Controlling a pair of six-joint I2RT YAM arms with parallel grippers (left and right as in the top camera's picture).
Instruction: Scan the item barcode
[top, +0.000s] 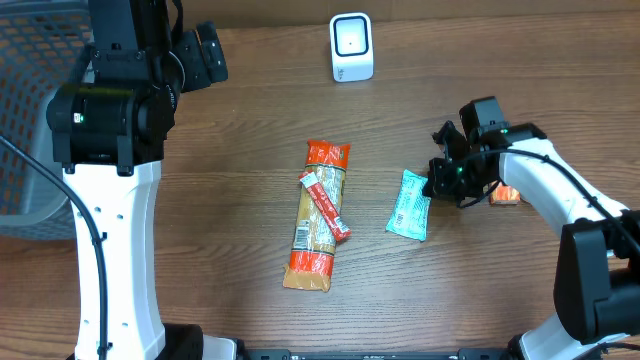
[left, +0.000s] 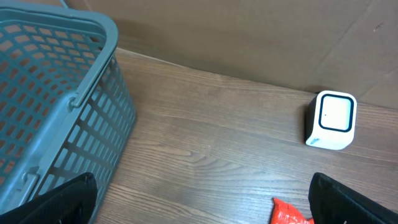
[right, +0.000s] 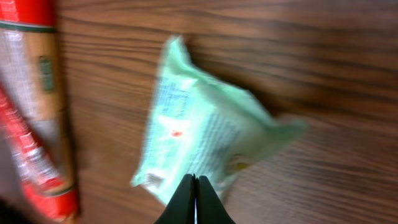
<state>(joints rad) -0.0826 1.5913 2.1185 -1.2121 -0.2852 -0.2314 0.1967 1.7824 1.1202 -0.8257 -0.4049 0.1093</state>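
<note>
A pale green flat packet (top: 409, 205) lies on the wooden table right of centre; in the right wrist view this packet (right: 199, 137) looks blurred. My right gripper (top: 441, 180) sits at its right edge, and its jaws (right: 195, 186) are pressed together over the packet's near edge. I cannot tell whether any film is pinched between them. The white box scanner (top: 351, 47) stands at the back centre, and shows as scanner (left: 331, 119) in the left wrist view. My left gripper (left: 202, 208) hangs wide open above the table's back left, holding nothing.
A long orange-ended pasta packet (top: 318, 215) lies at the centre with a thin red stick packet (top: 326, 206) across it. A small orange item (top: 505, 196) rests beside the right arm. A grey-blue mesh basket (left: 56, 93) stands at the far left.
</note>
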